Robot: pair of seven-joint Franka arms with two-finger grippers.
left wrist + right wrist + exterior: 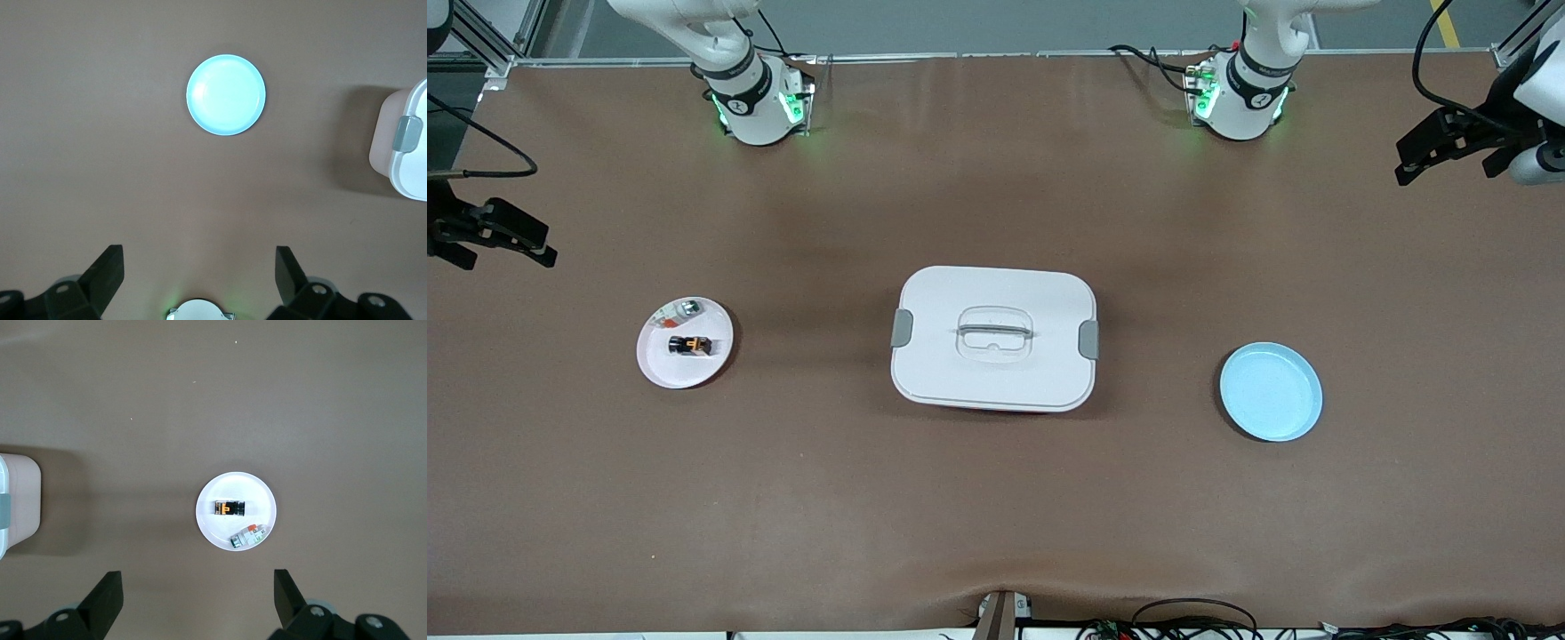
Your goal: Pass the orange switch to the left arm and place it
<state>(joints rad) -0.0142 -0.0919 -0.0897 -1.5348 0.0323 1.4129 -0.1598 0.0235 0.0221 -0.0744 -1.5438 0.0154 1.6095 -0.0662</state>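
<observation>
Right wrist view shows the orange switch [230,508] lying on the white plate [207,499] beside a small silver-green item [249,536], at the right arm's end of the table. My right gripper [197,600] hangs high over bare table with fingers spread wide, holding nothing. My left gripper [199,275] waits likewise spread, away from the blue plate [225,95]. The box [994,338] sits between the two plates. I judge the switch light, rigid and hard plastic, perhaps slick, so I would pinch it across its short sides at the middle. In the front view its long axis runs roughly along the table's length, toward the box.
</observation>
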